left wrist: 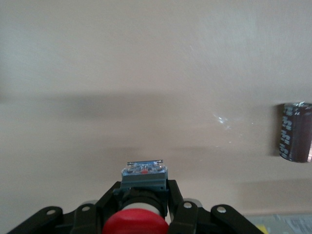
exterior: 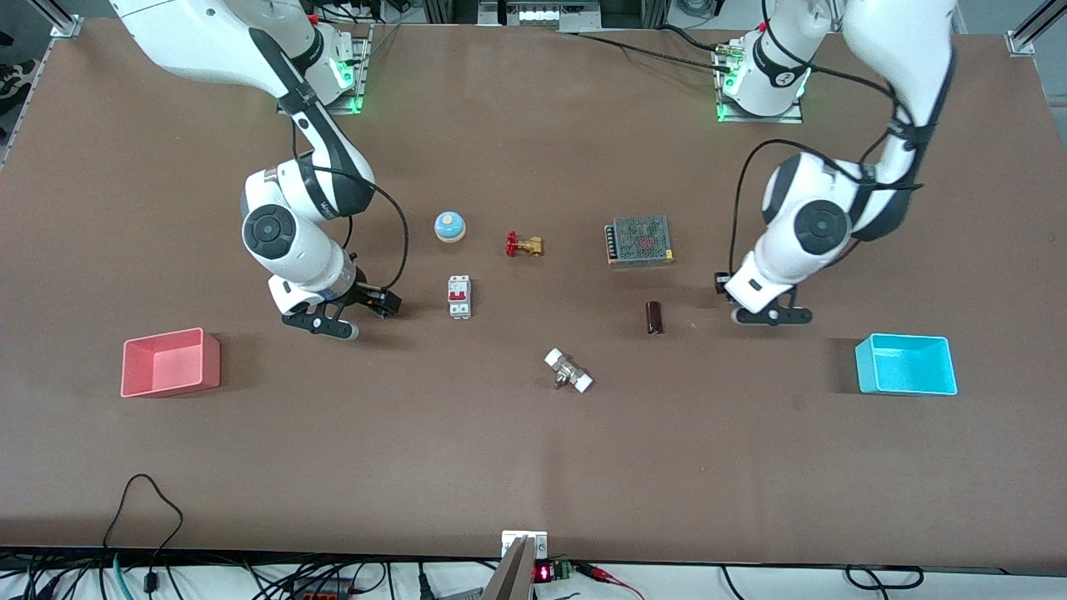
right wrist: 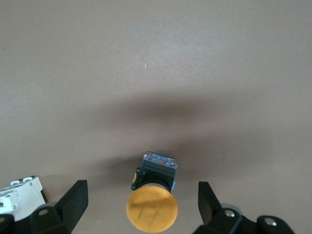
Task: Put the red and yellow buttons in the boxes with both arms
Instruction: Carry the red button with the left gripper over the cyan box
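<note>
My left gripper [exterior: 771, 315] is low over the table toward the left arm's end. In the left wrist view it [left wrist: 143, 187] is shut on the red button [left wrist: 136, 222], its fingers [left wrist: 175, 195] clamping the dark base below the red cap. My right gripper [exterior: 343, 312] is low toward the right arm's end. In the right wrist view it [right wrist: 141, 195] is open, and the yellow button [right wrist: 152, 207] lies on the table between its fingers [right wrist: 73, 202], untouched. Both buttons are hidden in the front view. The pink-red box [exterior: 164, 337] and the cyan box [exterior: 907, 337] stand at opposite ends, nearer the camera.
Mid-table are a blue dome bell [exterior: 449, 225], a brass valve with a red handle [exterior: 523, 245], a white breaker [exterior: 459, 297], a meshed power supply [exterior: 639, 241], a dark cylinder [exterior: 654, 317] and a white-ended fitting [exterior: 568, 371]. The breaker [right wrist: 19, 195] lies beside my right gripper.
</note>
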### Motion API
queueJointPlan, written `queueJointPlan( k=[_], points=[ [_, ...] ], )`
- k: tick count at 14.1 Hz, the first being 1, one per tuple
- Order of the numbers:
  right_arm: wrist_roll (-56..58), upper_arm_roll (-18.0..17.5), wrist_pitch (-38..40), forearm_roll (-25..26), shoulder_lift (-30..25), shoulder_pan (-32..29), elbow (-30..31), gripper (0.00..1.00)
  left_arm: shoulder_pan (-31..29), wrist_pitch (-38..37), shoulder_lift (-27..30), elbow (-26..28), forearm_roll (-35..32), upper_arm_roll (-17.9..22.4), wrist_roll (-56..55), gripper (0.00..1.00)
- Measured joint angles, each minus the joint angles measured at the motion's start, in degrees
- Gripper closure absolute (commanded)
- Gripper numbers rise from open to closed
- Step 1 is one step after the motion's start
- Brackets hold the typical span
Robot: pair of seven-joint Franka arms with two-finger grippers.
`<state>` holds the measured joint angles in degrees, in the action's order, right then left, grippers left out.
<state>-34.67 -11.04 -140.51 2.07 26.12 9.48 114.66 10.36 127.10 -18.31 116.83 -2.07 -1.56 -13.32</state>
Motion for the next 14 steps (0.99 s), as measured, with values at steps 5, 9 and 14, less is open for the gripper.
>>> queueJointPlan(
  k=[5, 9, 14],
  points=[
    [-0.36, -0.02, -0.52, 1.12, 0.44, 0.28, 0.00, 0.29, -9.99, -16.30, -0.52, -16.77, -0.05, 0.42, 14.13, 0.68],
    [-0.45, -0.01, -0.53, 2.42, 0.56, 0.27, 0.02, 0.50, -17.71, -16.40, -7.26, -23.80, -0.84, 0.68, 25.80, 0.68],
    [-0.48, 0.01, -0.58, 2.91, 0.70, 0.27, 0.05, 0.68, -23.75, -12.14, -18.50, -31.31, -1.25, 0.72, 28.13, 0.67]
  ],
)
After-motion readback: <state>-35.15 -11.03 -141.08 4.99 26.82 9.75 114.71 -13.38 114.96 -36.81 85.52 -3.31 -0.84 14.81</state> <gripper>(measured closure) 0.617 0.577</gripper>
